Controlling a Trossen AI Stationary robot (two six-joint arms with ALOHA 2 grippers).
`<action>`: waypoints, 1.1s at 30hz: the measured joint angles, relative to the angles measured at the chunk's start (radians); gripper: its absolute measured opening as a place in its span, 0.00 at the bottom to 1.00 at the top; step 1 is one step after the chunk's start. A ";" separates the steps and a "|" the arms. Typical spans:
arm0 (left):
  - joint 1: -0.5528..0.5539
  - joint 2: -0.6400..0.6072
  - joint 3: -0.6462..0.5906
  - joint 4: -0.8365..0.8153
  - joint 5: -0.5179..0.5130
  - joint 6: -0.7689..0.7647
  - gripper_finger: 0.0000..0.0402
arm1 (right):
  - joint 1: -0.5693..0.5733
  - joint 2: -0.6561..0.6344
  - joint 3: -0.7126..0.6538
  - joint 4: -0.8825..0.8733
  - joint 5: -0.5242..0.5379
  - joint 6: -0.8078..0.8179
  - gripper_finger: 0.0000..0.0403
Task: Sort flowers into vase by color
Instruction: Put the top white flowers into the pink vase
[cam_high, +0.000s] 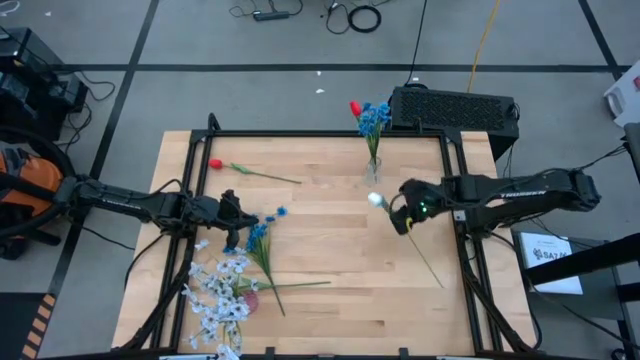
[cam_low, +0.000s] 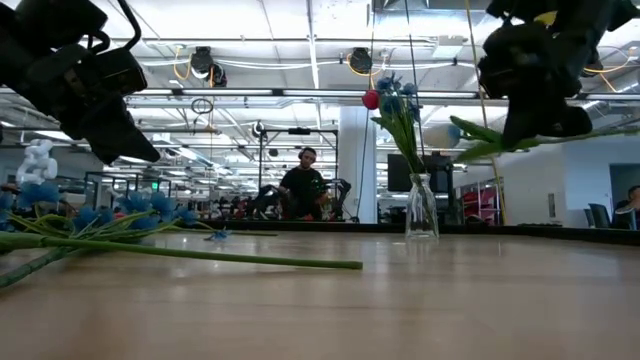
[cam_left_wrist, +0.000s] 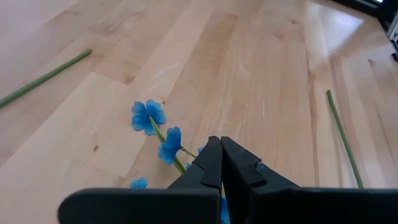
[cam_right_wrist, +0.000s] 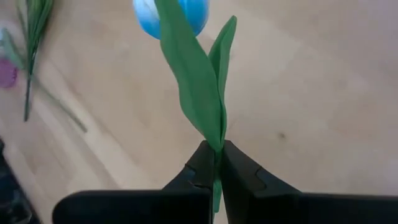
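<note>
A glass vase (cam_high: 373, 170) at the table's far middle holds blue flowers (cam_high: 376, 118) and a red bud (cam_high: 355, 107). My right gripper (cam_high: 403, 218) hangs right of the vase, shut on a pale white-blue bud flower (cam_high: 376, 200). My left gripper (cam_high: 233, 218) is shut and hovers above a blue flower (cam_left_wrist: 149, 115) lying on the table, clear of it in the low view (cam_low: 140, 150). A red flower (cam_high: 214, 164) lies at the far left. White-lavender flowers (cam_high: 220, 295) lie piled at the near left. My right gripper pinches the flower between its two fingers where the green leaves meet the stem (cam_right_wrist: 214, 144), just below the bud. The fingers slant down from the table's right side. The bud (cam_right_wrist: 171, 12) sticks out beyond the fingers; the bare stem (cam_high: 430, 265) trails toward the near right edge.
A black frame (cam_high: 300, 135) rails the table's edges. A black box (cam_high: 455, 105) stands behind the far right corner. A loose green stem (cam_low: 200, 252) lies across the near left. A person (cam_low: 303, 185) sits in the room beyond the table.
</note>
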 joint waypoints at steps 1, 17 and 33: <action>0.000 0.000 0.000 0.000 0.000 0.000 0.01 | 0.020 0.009 0.000 0.012 -0.001 0.015 0.01; 0.000 -0.003 0.002 0.008 0.056 -0.005 0.01 | 0.280 0.426 0.002 1.553 0.413 -0.874 0.01; 0.000 -0.029 0.178 0.152 0.045 0.311 0.01 | 0.229 0.522 0.067 1.767 0.418 -0.997 0.01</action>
